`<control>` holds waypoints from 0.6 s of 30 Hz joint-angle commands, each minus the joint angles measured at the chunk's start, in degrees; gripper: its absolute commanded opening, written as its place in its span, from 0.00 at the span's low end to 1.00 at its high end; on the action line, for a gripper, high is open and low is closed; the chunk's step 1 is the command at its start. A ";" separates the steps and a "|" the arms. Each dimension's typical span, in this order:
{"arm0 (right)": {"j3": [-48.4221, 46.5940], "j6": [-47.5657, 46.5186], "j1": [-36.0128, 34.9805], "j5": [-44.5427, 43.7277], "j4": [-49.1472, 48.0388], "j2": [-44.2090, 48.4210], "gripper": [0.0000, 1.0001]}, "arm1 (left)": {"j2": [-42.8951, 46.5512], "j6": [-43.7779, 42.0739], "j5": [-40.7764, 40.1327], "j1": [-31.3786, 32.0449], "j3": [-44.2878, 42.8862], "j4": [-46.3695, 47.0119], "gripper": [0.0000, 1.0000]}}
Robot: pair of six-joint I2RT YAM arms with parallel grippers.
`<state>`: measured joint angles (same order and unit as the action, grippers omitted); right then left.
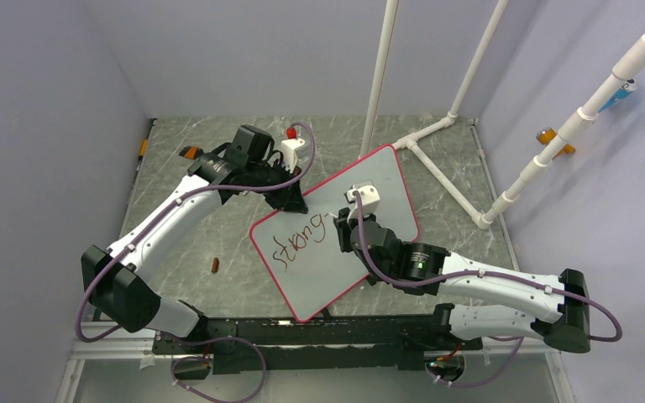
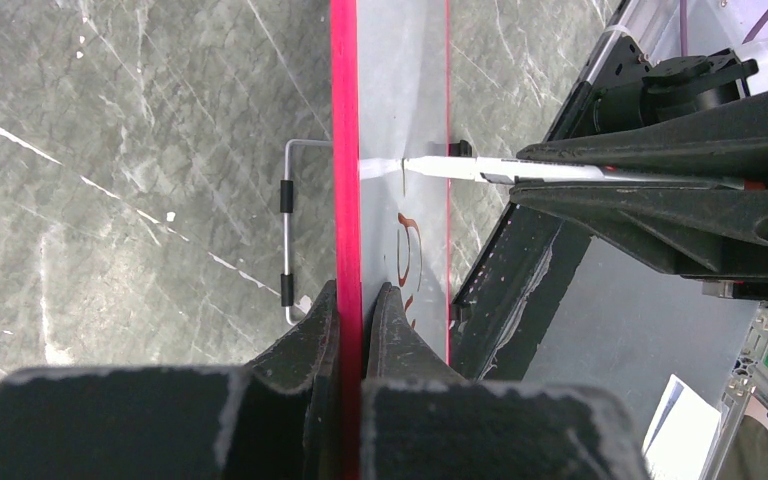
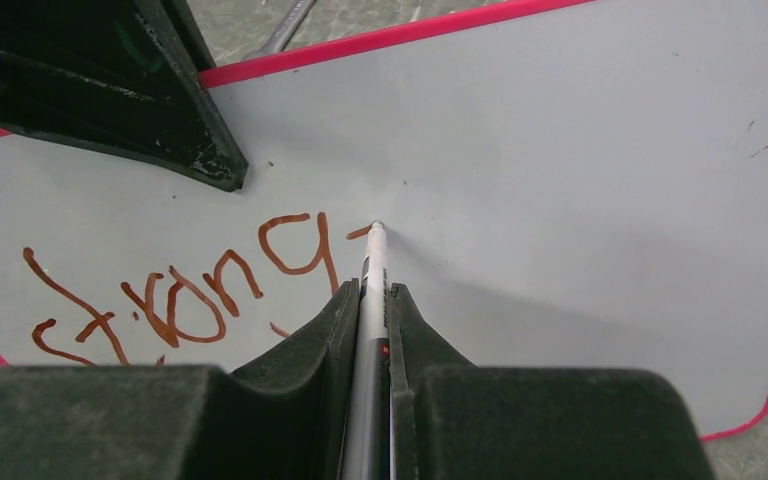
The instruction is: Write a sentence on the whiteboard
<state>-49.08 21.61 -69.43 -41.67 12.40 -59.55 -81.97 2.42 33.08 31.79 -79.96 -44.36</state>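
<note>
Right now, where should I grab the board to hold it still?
Grab the board by its thin pink rim from the side, one finger above and one below: it's flat and wide, so only an edge fits. The left tool pinches the far edge that way. I'd take the free near corner, away from the writing and the right tool's marker.

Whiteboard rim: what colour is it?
The whiteboard rim is bright pink-red; the left wrist view shows it best.
</note>
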 commanded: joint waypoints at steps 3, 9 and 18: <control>-1.83 -1.99 1.20 -0.68 -0.98 -0.23 0.00 | 1.03 -10.62 -11.50 -0.39 -0.02 5.09 0.00; -2.25 -4.75 1.27 2.66 -3.97 -0.40 0.00 | 1.03 -10.62 -11.63 -0.37 0.05 5.06 0.00; -0.62 -3.92 1.16 6.07 -5.11 -0.99 0.00 | 1.01 -10.63 -11.55 -0.33 -0.03 5.06 0.00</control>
<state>-49.65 17.52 -68.45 -38.68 10.02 -59.86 -81.97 2.42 33.06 31.77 -79.94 -44.38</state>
